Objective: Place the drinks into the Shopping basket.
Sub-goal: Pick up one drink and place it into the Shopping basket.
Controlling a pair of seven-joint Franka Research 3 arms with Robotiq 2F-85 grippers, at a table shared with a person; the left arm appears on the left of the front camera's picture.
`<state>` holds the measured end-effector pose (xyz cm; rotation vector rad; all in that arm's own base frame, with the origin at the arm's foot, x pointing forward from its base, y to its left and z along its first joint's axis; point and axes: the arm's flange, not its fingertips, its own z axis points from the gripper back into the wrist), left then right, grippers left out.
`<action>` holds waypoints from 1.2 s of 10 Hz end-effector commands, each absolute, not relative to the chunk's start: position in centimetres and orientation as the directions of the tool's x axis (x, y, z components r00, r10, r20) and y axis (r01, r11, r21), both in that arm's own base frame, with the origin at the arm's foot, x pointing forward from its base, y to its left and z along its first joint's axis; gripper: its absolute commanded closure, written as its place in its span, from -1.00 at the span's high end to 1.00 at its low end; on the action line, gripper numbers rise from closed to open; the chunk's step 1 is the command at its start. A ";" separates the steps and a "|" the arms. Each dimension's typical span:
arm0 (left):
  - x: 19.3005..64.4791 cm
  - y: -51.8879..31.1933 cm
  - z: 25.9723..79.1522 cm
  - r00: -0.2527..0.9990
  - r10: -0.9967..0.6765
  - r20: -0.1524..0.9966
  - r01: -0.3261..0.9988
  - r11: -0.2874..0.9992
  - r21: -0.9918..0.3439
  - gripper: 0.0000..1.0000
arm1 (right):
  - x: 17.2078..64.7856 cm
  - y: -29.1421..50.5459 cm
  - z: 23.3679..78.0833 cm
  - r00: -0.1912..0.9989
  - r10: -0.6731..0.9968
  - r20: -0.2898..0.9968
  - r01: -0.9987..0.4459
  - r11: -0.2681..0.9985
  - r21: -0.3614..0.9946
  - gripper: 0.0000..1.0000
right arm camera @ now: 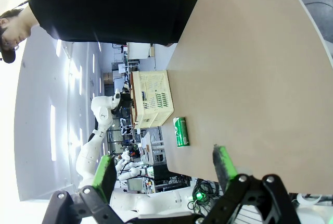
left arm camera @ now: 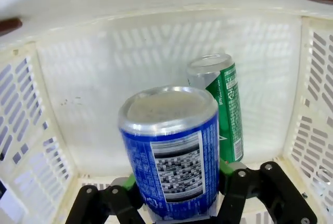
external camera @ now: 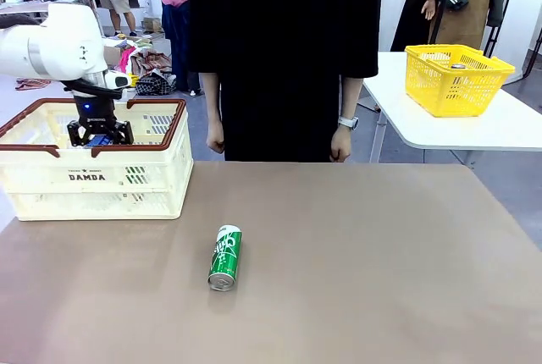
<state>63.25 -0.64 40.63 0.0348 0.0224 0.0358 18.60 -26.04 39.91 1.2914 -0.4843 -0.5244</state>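
My left gripper [external camera: 100,137] hangs inside the cream Shopping basket [external camera: 51,179] at the table's far left. In the left wrist view a blue can [left arm camera: 169,156] stands upright between its fingers, the green pads [left arm camera: 225,168] against its sides. A green can [left arm camera: 226,109] stands behind it on the basket's floor [left arm camera: 104,104]. Another green can [external camera: 224,256] lies on its side on the brown table, near the middle front, apart from both grippers. The same can [right arm camera: 181,132] appears in the right wrist view. My right gripper [right arm camera: 164,157] is open with nothing in it, well above the table.
A person in black [external camera: 284,51] stands at the table's far edge, hands [external camera: 341,146] hanging at their sides. A yellow basket [external camera: 457,80] sits on a separate white table at back right. The brown tabletop [external camera: 381,262] is bare to the right.
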 end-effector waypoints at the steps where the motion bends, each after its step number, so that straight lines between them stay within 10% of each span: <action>1: 63.3 -0.3 41.5 0.999 0.030 -0.027 -0.029 0.999 0.045 1.00 | 18.6 -26.0 40.2 0.789 -0.612 0.055 0.083 0.195 0.977 1.00; 12: 60.5 1.8 47.4 0.996 -0.061 0.063 0.064 0.997 -0.041 1.00 | 18.6 -26.0 40.2 0.789 -0.612 0.055 0.083 0.195 0.977 1.00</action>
